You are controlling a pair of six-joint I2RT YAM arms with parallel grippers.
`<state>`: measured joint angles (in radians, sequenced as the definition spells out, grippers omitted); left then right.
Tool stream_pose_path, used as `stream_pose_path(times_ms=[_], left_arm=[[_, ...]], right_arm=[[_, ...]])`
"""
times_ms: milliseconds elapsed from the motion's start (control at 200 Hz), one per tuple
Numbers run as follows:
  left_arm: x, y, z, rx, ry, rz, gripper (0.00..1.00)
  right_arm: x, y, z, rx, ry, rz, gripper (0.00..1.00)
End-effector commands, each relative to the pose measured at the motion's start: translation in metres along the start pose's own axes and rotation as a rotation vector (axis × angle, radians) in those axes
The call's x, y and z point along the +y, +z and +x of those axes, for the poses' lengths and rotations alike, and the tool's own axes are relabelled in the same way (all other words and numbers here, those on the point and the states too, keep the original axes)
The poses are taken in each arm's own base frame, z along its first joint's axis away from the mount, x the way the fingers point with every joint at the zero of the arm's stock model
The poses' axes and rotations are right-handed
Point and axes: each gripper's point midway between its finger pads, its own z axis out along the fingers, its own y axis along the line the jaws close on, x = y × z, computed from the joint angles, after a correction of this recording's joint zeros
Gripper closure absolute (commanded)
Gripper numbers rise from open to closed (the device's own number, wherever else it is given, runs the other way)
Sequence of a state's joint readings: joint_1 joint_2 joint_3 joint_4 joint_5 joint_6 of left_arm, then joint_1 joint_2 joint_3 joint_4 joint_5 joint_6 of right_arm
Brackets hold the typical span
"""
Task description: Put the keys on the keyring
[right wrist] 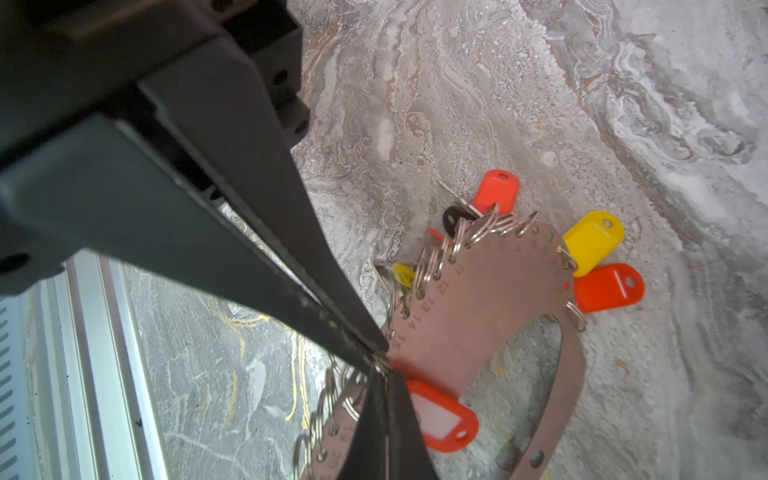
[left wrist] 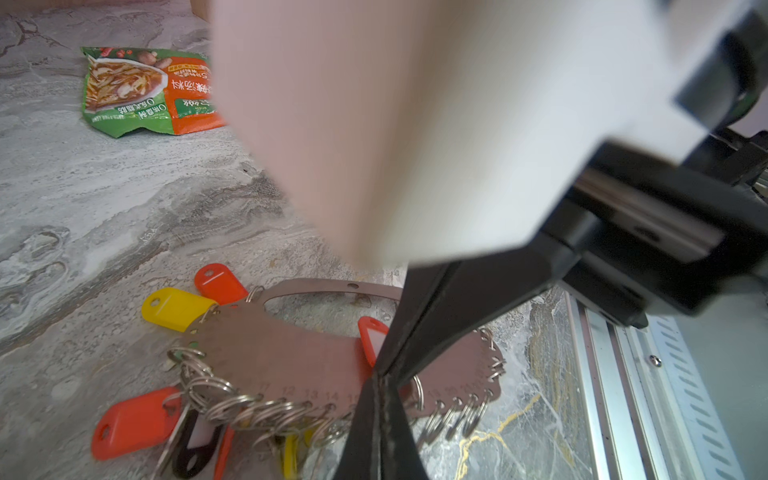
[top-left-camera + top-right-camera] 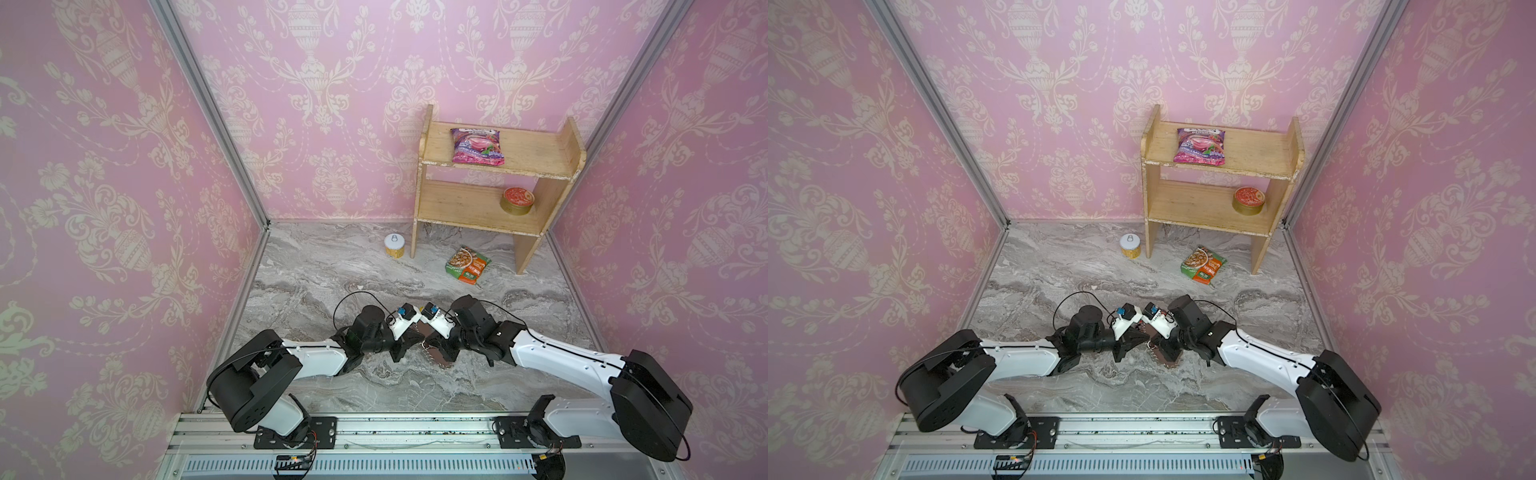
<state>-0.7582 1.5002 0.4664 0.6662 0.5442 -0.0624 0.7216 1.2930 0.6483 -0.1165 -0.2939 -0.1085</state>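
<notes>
— Aluminium rail [image 3: 395,430] runs along the table's near edge. What lies just past it?
— Marble table [image 3: 332,266], and on it the keyring [image 1: 490,299], about midway between the left and right edges, nearer the near edge than the far one. It lies flat: a grey-brown loop with numbered holes and silver rings [image 2: 232,401] along its rim.
— And the left gripper?
— The left gripper [image 2: 379,374] is clenched, tip down at the keyring's rim, just beside a red tag [image 1: 442,415] that lies on top of the keyring.
— The right one?
— The right gripper [image 1: 379,362] is clenched as well, tip to tip with the left, at one of the rings. Whether either nips that ring I cannot tell.
— Where are the keys?
— The keys [image 2: 137,419] fan out on the table around the keyring, at its rings. A yellow tag [image 1: 594,241] lies just beside an orange tag [image 1: 609,286]; a black tag [image 1: 452,217] shows among the rings.
— Farther back?
— A green packet [image 3: 467,264] lies on the table toward the far right. A can [image 3: 395,246] stands near the far edge, just beside a leg of the wooden shelf [image 3: 457,203] in the far right corner. A pink packet [image 3: 478,145] lies on its top board, a round tin [image 3: 516,200] on the lower one.
</notes>
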Motion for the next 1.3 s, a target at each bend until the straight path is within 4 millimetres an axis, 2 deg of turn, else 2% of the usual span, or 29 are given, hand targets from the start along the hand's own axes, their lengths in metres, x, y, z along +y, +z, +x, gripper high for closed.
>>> stream_pose_path(times_ms=[0,180,410,886,1296], left_arm=[[-0.009,0.002,0.018,0.057,-0.028,0.038,0.92],[-0.007,-0.003,0.019,0.064,-0.036,0.010,0.86],[-0.004,-0.007,0.019,0.050,-0.063,-0.017,0.88],[0.003,-0.013,-0.015,-0.104,-0.067,-0.030,0.82],[0.002,-0.004,-0.001,-0.051,-0.093,0.006,0.85]], right_arm=[[0.003,-0.007,-0.018,-0.069,-0.031,0.001,1.00],[-0.001,-0.009,-0.017,-0.074,-0.021,0.022,1.00],[-0.001,-0.011,-0.019,-0.091,-0.016,0.026,1.00],[0.001,-0.009,-0.018,-0.085,-0.012,0.011,1.00],[0.003,-0.010,-0.021,-0.096,-0.017,0.004,1.00]])
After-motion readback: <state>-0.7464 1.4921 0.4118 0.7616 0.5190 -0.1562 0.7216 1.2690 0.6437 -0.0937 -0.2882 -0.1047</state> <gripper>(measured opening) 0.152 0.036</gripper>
